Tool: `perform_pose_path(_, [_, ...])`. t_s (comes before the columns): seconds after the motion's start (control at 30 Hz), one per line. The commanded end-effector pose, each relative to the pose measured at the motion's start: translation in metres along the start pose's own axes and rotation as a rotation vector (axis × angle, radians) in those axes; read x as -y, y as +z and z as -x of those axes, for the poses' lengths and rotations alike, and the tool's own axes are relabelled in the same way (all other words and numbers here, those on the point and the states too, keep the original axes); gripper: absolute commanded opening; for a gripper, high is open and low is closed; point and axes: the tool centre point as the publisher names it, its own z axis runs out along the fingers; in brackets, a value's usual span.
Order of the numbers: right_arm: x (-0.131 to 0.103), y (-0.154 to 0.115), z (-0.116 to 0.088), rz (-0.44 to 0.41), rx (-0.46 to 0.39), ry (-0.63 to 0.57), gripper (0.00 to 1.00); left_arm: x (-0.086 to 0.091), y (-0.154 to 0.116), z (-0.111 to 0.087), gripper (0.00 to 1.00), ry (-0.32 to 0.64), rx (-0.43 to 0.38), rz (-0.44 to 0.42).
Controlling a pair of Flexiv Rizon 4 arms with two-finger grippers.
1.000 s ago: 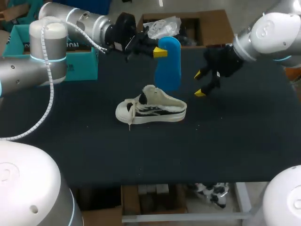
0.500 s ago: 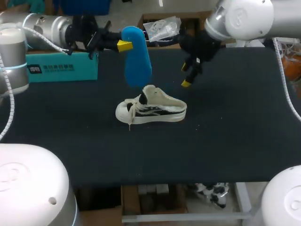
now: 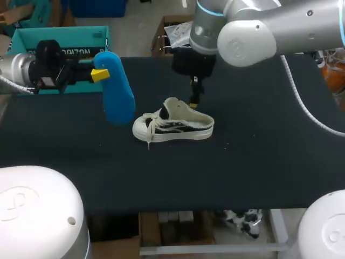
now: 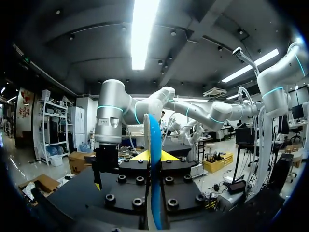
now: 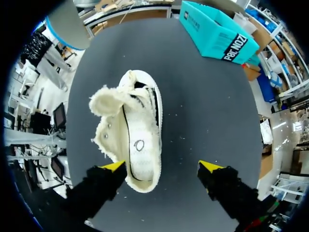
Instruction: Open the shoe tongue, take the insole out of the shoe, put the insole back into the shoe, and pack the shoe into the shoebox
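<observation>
Yellow-tipped fingers of the right gripper [image 3: 194,100] point straight down just behind the shoe [image 3: 172,125]. That arm reaches in from the right and past the middle of the table [image 3: 259,162]. In its wrist view the right gripper [image 5: 161,166] stands released and wide. One tip is over the rim of the heel and the other is over bare cloth beside it. Neither tip touches the shoe.

Further back and to the left, the left arm is held high and nearly level. The left gripper [image 3: 98,74] is clenched on the top end of the blue insole [image 3: 118,91]. Seen from its own wrist, the insole [image 4: 154,169] runs edge-on between the two yellow tips of the left gripper [image 4: 153,157].

The shoe is a cream low-top with dark side stripes and stands on its sole near the middle of the table. Its toe points left, the tongue is pulled up and out, and a lace end trails off the toe. From above, the shoe [image 5: 130,140] shows a frayed collar and an open mouth.

The insole hangs upright, with its lower end just beside the toe and apart from it. A teal shoebox [image 3: 59,46] sits at the far left edge, behind the left gripper.

Dark cloth lies bare in front of the shoe up to the near edge, and across the whole right side.
</observation>
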Motion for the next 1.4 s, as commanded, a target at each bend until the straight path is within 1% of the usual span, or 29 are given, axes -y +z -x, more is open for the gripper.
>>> perform_pose_path(0.03, [-0.009, 0.009, 0.001, -0.144, 0.001, 0.001, 1.0, -0.003, -0.02, -0.019, 0.0, -0.003, 0.248, -0.015])
perform_pose_path(0.2, [-0.018, 0.022, 0.001, -0.157, -0.008, -0.002, 1.0, -0.007, -0.037, -0.029, 0.0, -0.007, 0.283, -0.013])
perform_pose_path(0.43, [-0.025, 0.043, 0.002, -0.183, -0.033, 0.014, 1.0, -0.019, -0.055, -0.034, 0.0, -0.031, 0.313, -0.023])
perform_pose_path(0.47, [-0.025, 0.045, 0.002, -0.185, -0.035, 0.015, 0.95, -0.02, -0.057, -0.034, 0.0, -0.032, 0.314, -0.023])
perform_pose_path(0.53, [-0.026, 0.05, 0.001, -0.186, -0.037, 0.019, 0.64, -0.023, -0.06, -0.036, 0.0, -0.036, 0.317, -0.023])
perform_pose_path(0.57, [-0.026, 0.051, 0.0, -0.191, -0.039, 0.026, 0.37, -0.024, -0.061, -0.036, 0.0, -0.038, 0.318, -0.023])
perform_pose_path(0.6, [-0.026, 0.052, -0.001, -0.201, -0.034, 0.033, 0.0, -0.025, -0.063, -0.036, 0.0, -0.039, 0.319, -0.024])
perform_pose_path(0.83, [-0.03, 0.052, -0.007, -0.232, -0.012, 0.051, 0.0, -0.027, -0.068, -0.037, 0.0, -0.043, 0.321, -0.031])
perform_pose_path(1.1, [-0.034, 0.056, -0.017, -0.259, -0.005, 0.094, 0.0, -0.029, -0.07, -0.032, 0.0, -0.048, 0.301, -0.034])
perform_pose_path(1.27, [-0.034, 0.049, -0.028, -0.254, 0.01, 0.162, 0.0, -0.029, -0.063, -0.022, 0.0, -0.038, 0.236, -0.037])
perform_pose_path(1.33, [-0.033, 0.045, -0.033, -0.255, 0.012, 0.214, 0.0, -0.029, -0.058, -0.018, 0.0, -0.032, 0.195, -0.037])
perform_pose_path(1.4, [-0.032, 0.039, -0.038, -0.237, 0.012, 0.276, 0.0, -0.028, -0.052, -0.012, 0.0, -0.024, 0.151, -0.034])
